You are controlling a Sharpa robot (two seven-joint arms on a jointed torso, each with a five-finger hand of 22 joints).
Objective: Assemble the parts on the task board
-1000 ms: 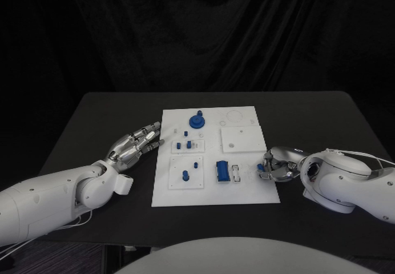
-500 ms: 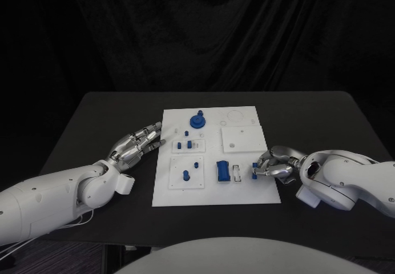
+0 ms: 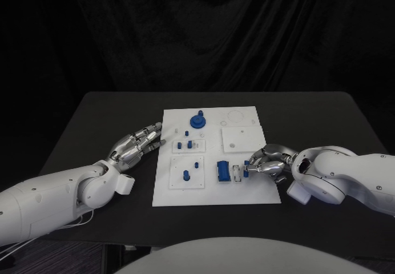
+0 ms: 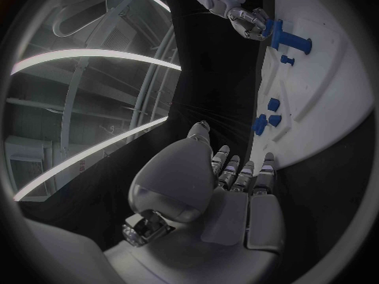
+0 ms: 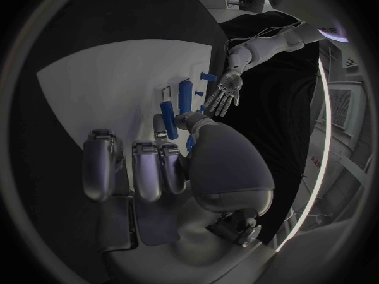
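Several parts are already standing in the board (image 3: 247, 193), while the right hand (image 3: 265, 165), pinching a small blue part (image 3: 246, 173), is hovering over the board's right edge; the left hand (image 3: 134, 146), fingers spread, is waiting beside its left edge.

A black table (image 3: 99, 114) stands before a dark curtain (image 3: 206, 40) that hangs in folds behind it. In the left wrist view, long bright light strips (image 4: 95, 53) curve across the ceiling overhead.
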